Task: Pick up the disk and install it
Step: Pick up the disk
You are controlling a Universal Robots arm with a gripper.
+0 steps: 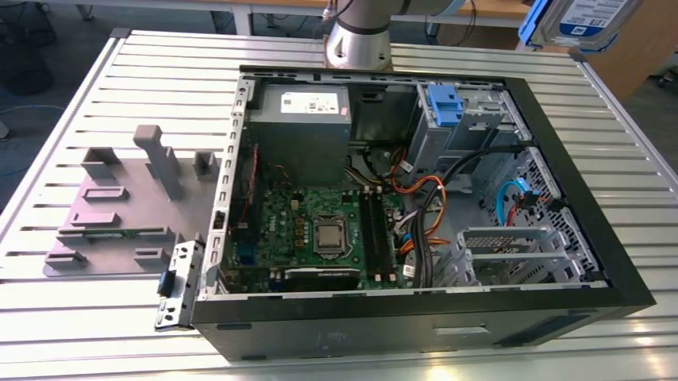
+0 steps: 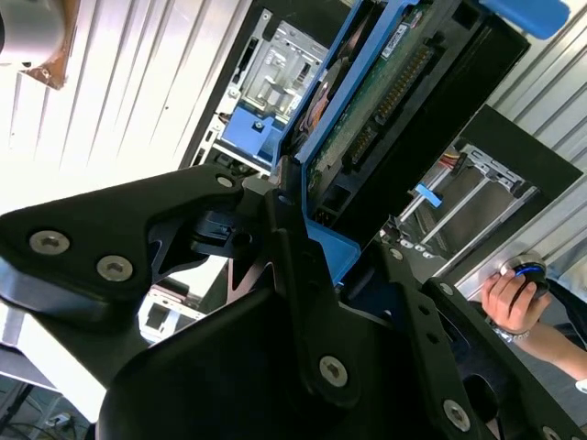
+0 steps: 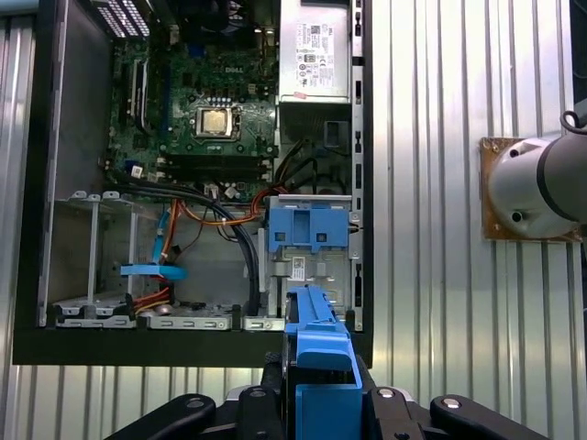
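The disk [image 3: 318,344] sits edge-on between the gripper's [image 3: 321,408] two black fingers [image 3: 271,408], which are clamped on its blue frame [image 3: 326,417] from both sides. In the second wrist view the disk [image 2: 367,101] runs out well past the fingertips, showing its green circuit side and connector row. One finger [image 2: 298,266] lies flat along the frame's edge. In the exterior view the disk [image 1: 586,20] hangs in the air with its white-and-blue label showing. It is well apart from the computer case [image 1: 424,317], which lies open on the slatted metal table [image 1: 95,317].

In the first wrist view the case's drive bay [image 3: 312,275] lies beyond the fingertips, roughly in line with the disk's far end, with a blue latch [image 3: 307,227] fixed on it. Farther out past the bay stands the grey power supply [image 3: 315,55]. Off to one side of the fingers are the green main board [image 3: 211,119] and a bundle of orange and black cables [image 3: 220,215]. To the other side of the fingers the arm's base [image 3: 527,188] is bolted to the table.

A grey block fixture [image 1: 127,206] lies on the table at the exterior view's left of the case. In the second wrist view a person's hand [image 2: 512,295] shows off to one side of the fingers.
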